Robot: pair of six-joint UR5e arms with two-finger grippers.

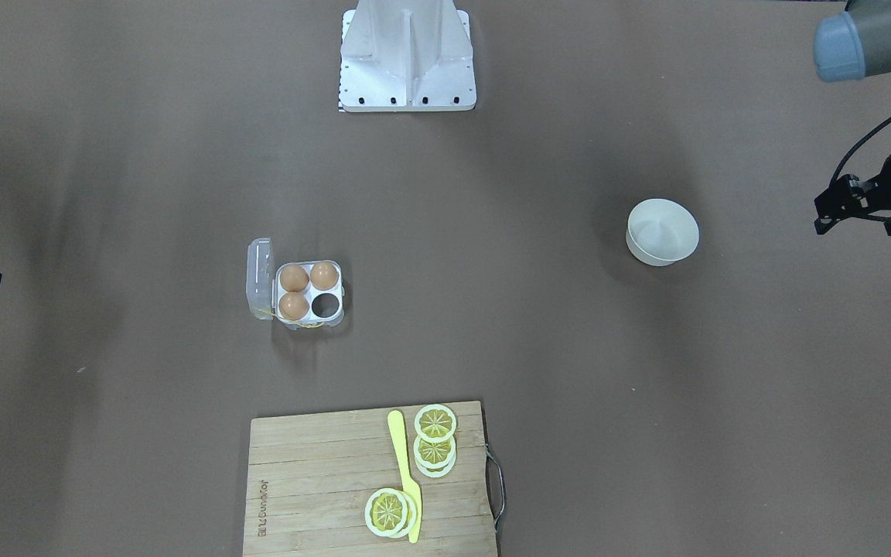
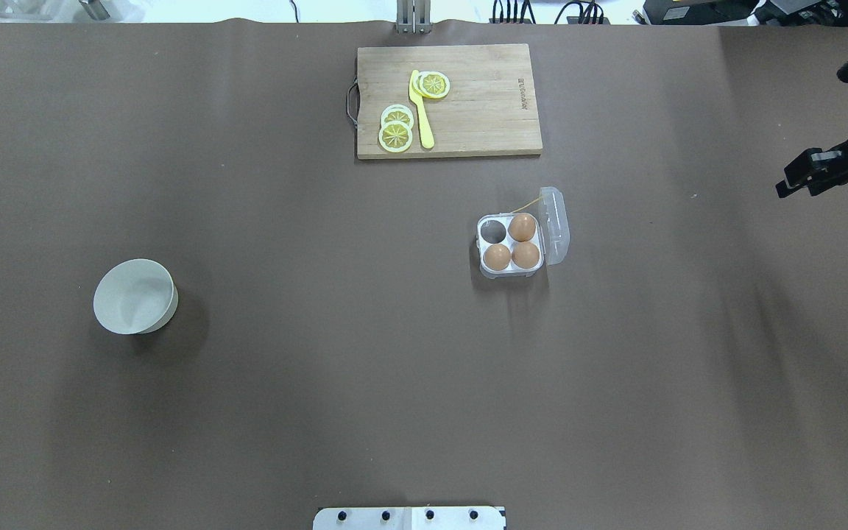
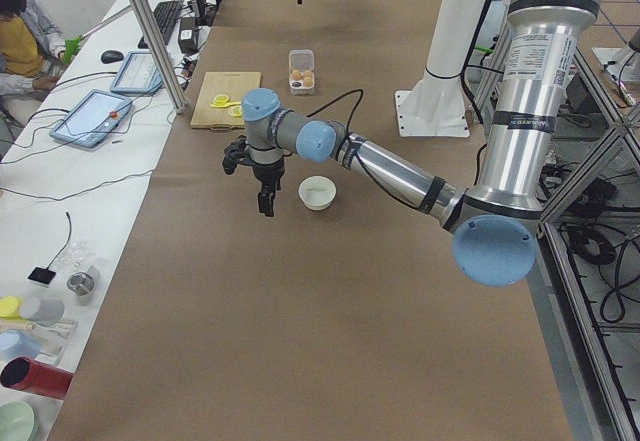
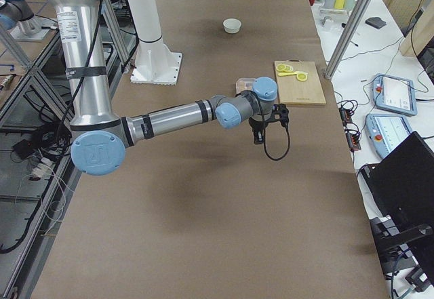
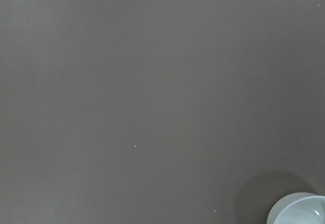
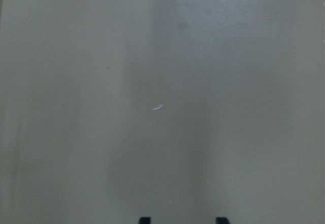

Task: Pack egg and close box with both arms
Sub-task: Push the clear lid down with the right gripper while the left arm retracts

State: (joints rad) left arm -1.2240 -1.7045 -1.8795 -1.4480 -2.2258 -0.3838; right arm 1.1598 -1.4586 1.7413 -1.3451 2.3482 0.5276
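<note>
The clear box stands open left of centre in the front-facing view, its lid folded out to the side. Three brown eggs fill three cells and one cell is empty. It also shows in the overhead view. No loose egg shows in any view. My right gripper hovers far off at the table's right edge; its fingertips stand apart, open and empty. My left gripper hovers beside the white bowl; it is open.
The white bowl looks empty. A wooden cutting board with lemon slices and a yellow knife lies on the far side from the robot. The white stand sits at the robot's base.
</note>
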